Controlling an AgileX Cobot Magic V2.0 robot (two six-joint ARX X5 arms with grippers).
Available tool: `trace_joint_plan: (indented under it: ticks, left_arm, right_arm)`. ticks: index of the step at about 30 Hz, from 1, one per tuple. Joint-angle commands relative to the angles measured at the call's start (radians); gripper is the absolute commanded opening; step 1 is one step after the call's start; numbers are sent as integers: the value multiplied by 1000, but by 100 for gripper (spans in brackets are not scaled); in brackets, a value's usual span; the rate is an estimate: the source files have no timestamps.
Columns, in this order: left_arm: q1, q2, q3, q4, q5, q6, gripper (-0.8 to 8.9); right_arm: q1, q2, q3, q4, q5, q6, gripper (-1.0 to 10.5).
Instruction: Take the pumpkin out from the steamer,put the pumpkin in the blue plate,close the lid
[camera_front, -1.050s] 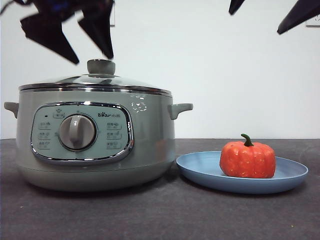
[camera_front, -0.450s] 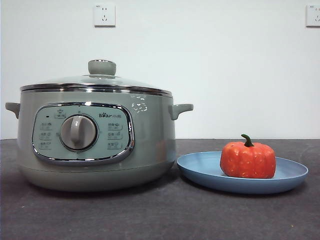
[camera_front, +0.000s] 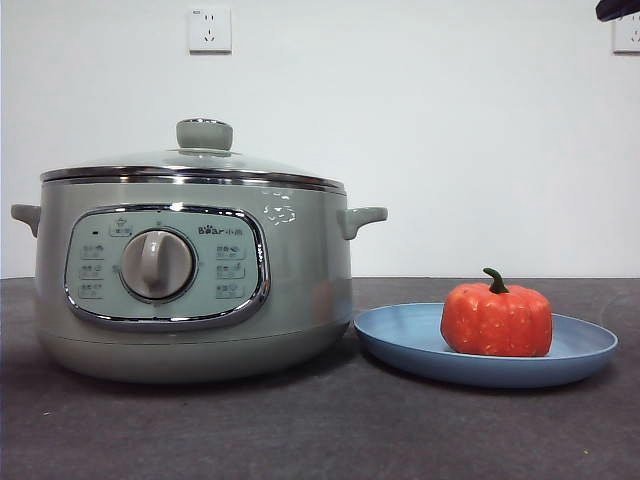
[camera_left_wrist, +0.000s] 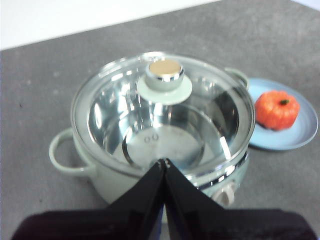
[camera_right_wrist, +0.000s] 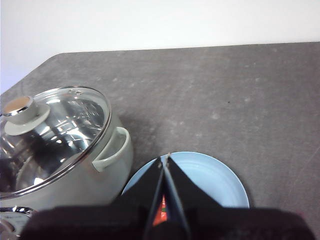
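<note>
The sage-green steamer (camera_front: 190, 290) stands at the left of the table with the glass lid (camera_front: 195, 160) seated on its rim. The orange pumpkin (camera_front: 496, 318) sits upright on the blue plate (camera_front: 400, 335) to the right of the steamer. My left gripper (camera_left_wrist: 164, 162) is shut and empty, raised above the steamer (camera_left_wrist: 100, 175) and its lid (camera_left_wrist: 165, 80); this view also shows the pumpkin (camera_left_wrist: 276, 109). My right gripper (camera_right_wrist: 165, 159) is shut and empty, raised above the plate (camera_right_wrist: 210, 177), with the pumpkin (camera_right_wrist: 160, 216) mostly hidden behind it.
The dark grey table (camera_front: 320, 430) carries only the steamer and plate. A white wall with two outlets (camera_front: 209, 28) stands behind. A black tip of an arm (camera_front: 617, 8) shows at the top right corner.
Both arms have moved away, almost out of the front view; the dark jaws above the lid knob are gone. The lid, steamer, pumpkin and plate have not moved.
</note>
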Motion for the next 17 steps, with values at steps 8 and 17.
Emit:
trace_joint_plan:
  ticks: [8, 17]
  left_arm:
    - [-2, 13, -4, -2, 2, -7, -3]
    - [38, -71, -5, -48, -9, 44, -3]
  right_arm:
    - [1, -3, -6, 6, 3, 17, -17]
    - [1, -3, -6, 6, 3, 17, -17]
